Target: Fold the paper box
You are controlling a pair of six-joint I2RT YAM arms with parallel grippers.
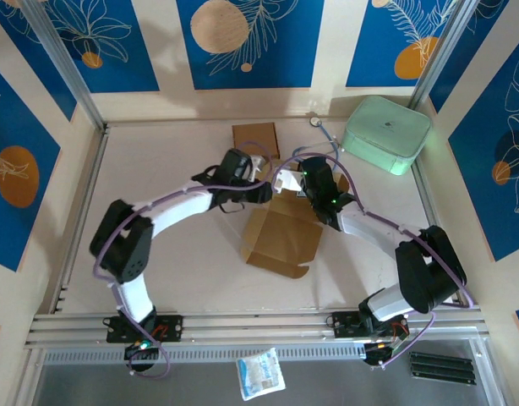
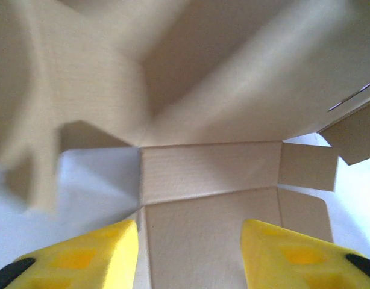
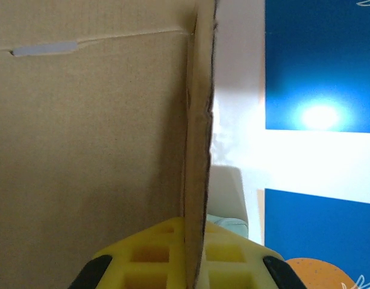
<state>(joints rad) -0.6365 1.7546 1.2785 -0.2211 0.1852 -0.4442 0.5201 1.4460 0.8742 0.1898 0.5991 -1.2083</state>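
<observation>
At the middle of the table (image 1: 175, 254), top view: the paper box (image 1: 281, 241) lies opened out, its far edge raised between my left pincer (image 1: 261, 188) and right pincer (image 1: 303, 179). Its long axis seems to run from near to far.

Left wrist view: my left pincer (image 2: 191, 259) stands apart over a floor panel, ready, I judge, to take a flap.

Right wrist view: my right pincer (image 3: 194, 259) is clamped on an upright wall's edge, steadying it.

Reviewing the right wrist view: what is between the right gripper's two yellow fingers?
A cardboard panel of the paper box, seen edge-on in the right wrist view. The right gripper is shut on it, with a yellow finger on each side.
</observation>
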